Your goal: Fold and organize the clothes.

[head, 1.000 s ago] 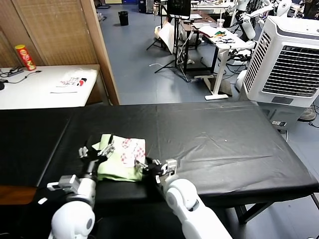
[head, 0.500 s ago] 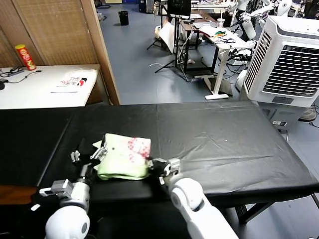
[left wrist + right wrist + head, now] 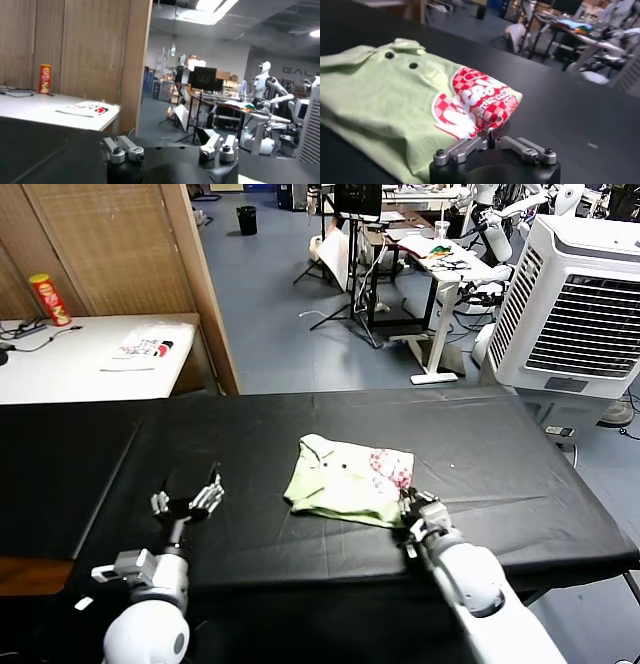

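The clothes are one pale green shirt [image 3: 340,482], folded into a small bundle near the middle of the black table [image 3: 500,434]. Its collar and two dark buttons face up, and its red-checked patch [image 3: 392,468] lies at the right end. My right gripper [image 3: 410,512] sits at the bundle's front right corner. In the right wrist view the shirt [image 3: 395,95] fills the left side, and the right gripper [image 3: 489,138] is shut with its tips on the hem below the patch [image 3: 480,100]. My left gripper [image 3: 187,502] stands open and empty, far left of the shirt. The left wrist view shows the left gripper [image 3: 170,150] with nothing between its fingers.
A white side table [image 3: 70,369] at the far left carries a red can [image 3: 48,297] and a printed white packet [image 3: 140,346]. A wooden partition [image 3: 120,254] stands behind it. A large white air cooler [image 3: 585,304] stands at the back right.
The shirt has slid from the front left of the table to the middle, pulled rightward by my right gripper. My left gripper has come off it and stays at the left.
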`<state>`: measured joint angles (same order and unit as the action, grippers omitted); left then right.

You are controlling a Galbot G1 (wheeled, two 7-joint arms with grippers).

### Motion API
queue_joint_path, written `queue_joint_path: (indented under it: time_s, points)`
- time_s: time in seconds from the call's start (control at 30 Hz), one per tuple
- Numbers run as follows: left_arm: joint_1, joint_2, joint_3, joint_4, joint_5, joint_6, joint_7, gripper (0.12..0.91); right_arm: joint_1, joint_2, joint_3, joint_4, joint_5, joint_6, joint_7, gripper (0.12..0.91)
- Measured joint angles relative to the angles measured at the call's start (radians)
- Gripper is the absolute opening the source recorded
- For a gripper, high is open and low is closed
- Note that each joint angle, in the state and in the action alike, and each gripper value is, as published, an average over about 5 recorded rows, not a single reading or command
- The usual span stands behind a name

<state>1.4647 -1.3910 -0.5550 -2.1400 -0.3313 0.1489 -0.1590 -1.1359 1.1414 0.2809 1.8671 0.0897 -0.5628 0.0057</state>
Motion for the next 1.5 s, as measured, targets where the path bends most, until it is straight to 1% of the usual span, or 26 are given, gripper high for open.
queue_joint_path:
  time_s: [0.07,0.1,0.17,0.2,0.27,0.3,0.33,0.37,0.47,0.53,0.6,0.7,0.8,0.9,0.97,1.07,1.23,1.37,1.5]
  points:
    - [-0.001,0.006,0.002,0.008,-0.003,-0.006,0.007,0.798,-0.011,-0.027,0.016,0.009,0.0,0.036,-0.032,0.384]
    - [0.0,0.009,0.002,0.012,-0.004,-0.009,0.011,0.798,-0.015,-0.042,0.023,0.011,0.001,0.055,-0.046,0.451]
    - [0.001,0.015,0.003,0.018,-0.006,-0.013,0.022,0.798,-0.023,-0.071,0.036,0.018,0.011,0.089,-0.067,0.552]
    - [0.003,0.018,0.003,0.021,-0.006,-0.013,0.029,0.798,-0.028,-0.086,0.042,0.023,0.019,0.103,-0.073,0.617]
    - [0.008,0.025,0.003,0.027,-0.002,-0.016,0.043,0.798,-0.044,-0.113,0.054,0.04,0.035,0.124,-0.077,0.705]
    - [0.011,0.029,0.003,0.032,0.0,-0.022,0.049,0.798,-0.053,-0.123,0.06,0.05,0.041,0.134,-0.072,0.746]
    - [0.014,0.034,0.004,0.037,0.003,-0.029,0.054,0.798,-0.065,-0.131,0.066,0.061,0.046,0.146,-0.064,0.771]
    - [0.016,0.039,0.003,0.043,0.006,-0.038,0.057,0.798,-0.077,-0.135,0.072,0.073,0.05,0.162,-0.052,0.781]
    - [0.026,0.062,0.003,0.055,0.008,-0.055,0.06,0.798,-0.127,-0.133,0.091,0.113,0.066,0.228,0.003,0.796]
    - [0.039,0.081,0.001,0.054,0.001,-0.052,0.058,0.798,-0.171,-0.122,0.105,0.142,0.085,0.281,0.04,0.798]
    - [0.057,0.102,-0.003,0.043,-0.01,-0.041,0.055,0.798,-0.224,-0.106,0.121,0.17,0.104,0.333,0.068,0.798]
    - [0.095,0.134,-0.014,0.016,-0.016,-0.027,0.053,0.798,-0.323,-0.081,0.146,0.213,0.106,0.409,0.093,0.798]
    - [0.147,0.156,-0.025,-0.016,-0.016,-0.025,0.052,0.798,-0.428,-0.055,0.172,0.254,0.084,0.475,0.105,0.798]
    - [0.212,0.166,-0.033,-0.045,-0.014,-0.025,0.049,0.798,-0.524,-0.031,0.196,0.291,0.054,0.517,0.12,0.798]
    - [0.257,0.167,-0.037,-0.061,-0.015,-0.016,0.039,0.798,-0.582,-0.014,0.209,0.315,0.033,0.527,0.136,0.798]
    - [0.32,0.17,-0.046,-0.084,-0.027,0.009,0.023,0.798,-0.664,0.01,0.222,0.351,0.012,0.52,0.169,0.798]
    - [0.414,0.18,-0.077,-0.121,-0.05,0.051,0.011,0.798,-0.791,0.044,0.235,0.414,0.019,0.49,0.222,0.798]
    - [0.469,0.181,-0.106,-0.138,-0.068,0.094,0.014,0.798,-0.867,0.061,0.231,0.453,0.024,0.464,0.239,0.798]
    - [0.499,0.179,-0.124,-0.143,-0.069,0.11,0.021,0.798,-0.905,0.066,0.227,0.469,0.024,0.461,0.24,0.798]
